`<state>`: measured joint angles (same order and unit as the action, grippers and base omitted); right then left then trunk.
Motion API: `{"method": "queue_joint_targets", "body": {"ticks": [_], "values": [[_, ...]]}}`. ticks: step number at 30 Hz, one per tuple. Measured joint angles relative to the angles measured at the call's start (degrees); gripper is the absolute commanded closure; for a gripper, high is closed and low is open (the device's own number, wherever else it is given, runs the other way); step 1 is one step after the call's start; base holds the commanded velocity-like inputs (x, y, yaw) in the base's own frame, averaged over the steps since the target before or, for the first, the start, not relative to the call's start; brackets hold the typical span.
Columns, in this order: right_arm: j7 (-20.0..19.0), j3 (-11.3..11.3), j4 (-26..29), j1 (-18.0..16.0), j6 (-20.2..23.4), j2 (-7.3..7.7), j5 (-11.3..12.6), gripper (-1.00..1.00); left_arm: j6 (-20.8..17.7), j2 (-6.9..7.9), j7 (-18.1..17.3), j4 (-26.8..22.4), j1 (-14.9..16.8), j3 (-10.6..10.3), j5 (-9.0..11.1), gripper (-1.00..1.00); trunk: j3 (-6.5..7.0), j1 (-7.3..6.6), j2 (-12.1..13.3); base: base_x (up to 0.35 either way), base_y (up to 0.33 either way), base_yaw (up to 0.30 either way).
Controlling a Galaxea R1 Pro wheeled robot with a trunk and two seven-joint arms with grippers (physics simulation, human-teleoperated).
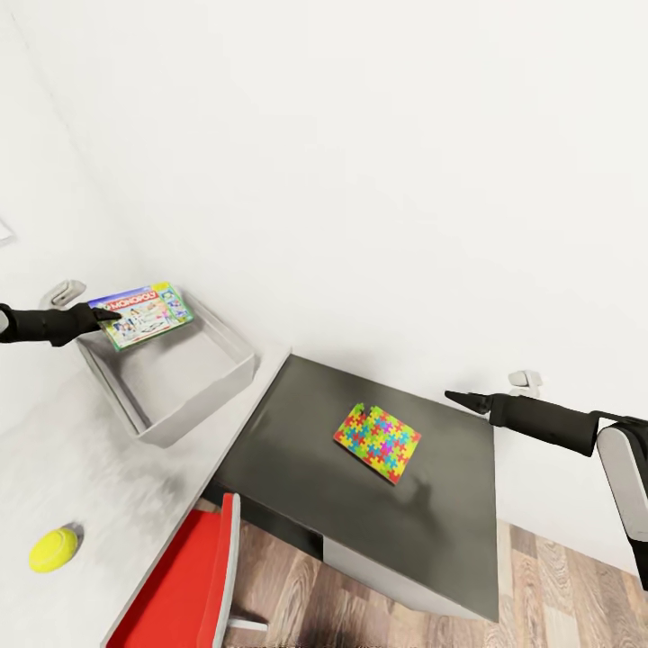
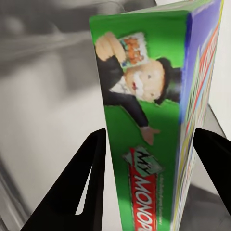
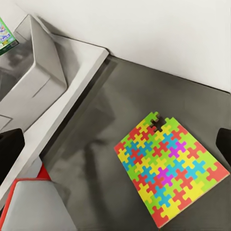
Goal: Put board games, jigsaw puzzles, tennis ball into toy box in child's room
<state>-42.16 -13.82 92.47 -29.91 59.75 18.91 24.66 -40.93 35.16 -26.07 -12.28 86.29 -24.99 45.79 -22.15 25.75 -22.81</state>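
Note:
My left gripper (image 1: 106,317) is shut on a green Monopoly board game (image 1: 144,314), holding it tilted above the far rim of the grey toy box (image 1: 193,389). In the left wrist view the game (image 2: 144,110) stands on edge between the black fingers (image 2: 91,178). A colourful jigsaw puzzle (image 1: 378,442) lies flat on the dark table (image 1: 423,531). My right gripper (image 1: 457,397) hovers open above the puzzle's right side, and the puzzle (image 3: 168,168) lies apart from its spread fingers (image 3: 9,154). A yellow tennis ball (image 1: 52,549) rests on the white table (image 1: 81,459) at near left.
A red chair (image 1: 189,585) stands tucked at the white table's front edge. White walls close in behind both tables. Wooden floor (image 1: 558,594) shows to the right of the dark table. The toy box (image 3: 38,62) sits at the white table's corner beside the dark one.

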Motion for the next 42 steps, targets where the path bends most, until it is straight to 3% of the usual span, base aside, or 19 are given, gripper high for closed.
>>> {"method": "queue_joint_targets", "body": {"ticks": [13,20,42], "values": [[0.0,0.0,0.0,0.0,0.0,-0.01,0.0,-1.00,-0.6,-0.17,1.2,0.0,0.4,0.0,-0.1,1.00,-1.21,0.00,0.0,0.000,0.000,0.000],[0.0,0.0,0.0,0.0,0.0,-0.01,0.0,-1.00,-2.8,-0.25,3.2,0.0,0.6,0.1,0.1,1.00,-1.87,0.00,0.0,0.000,0.000,0.000],[0.0,-0.1,0.0,0.0,0.0,0.07,0.0,-1.00,-4.8,0.09,3.8,0.1,3.3,0.4,0.7,1.00,-3.92,0.00,0.0,0.000,0.000,0.000]]}}
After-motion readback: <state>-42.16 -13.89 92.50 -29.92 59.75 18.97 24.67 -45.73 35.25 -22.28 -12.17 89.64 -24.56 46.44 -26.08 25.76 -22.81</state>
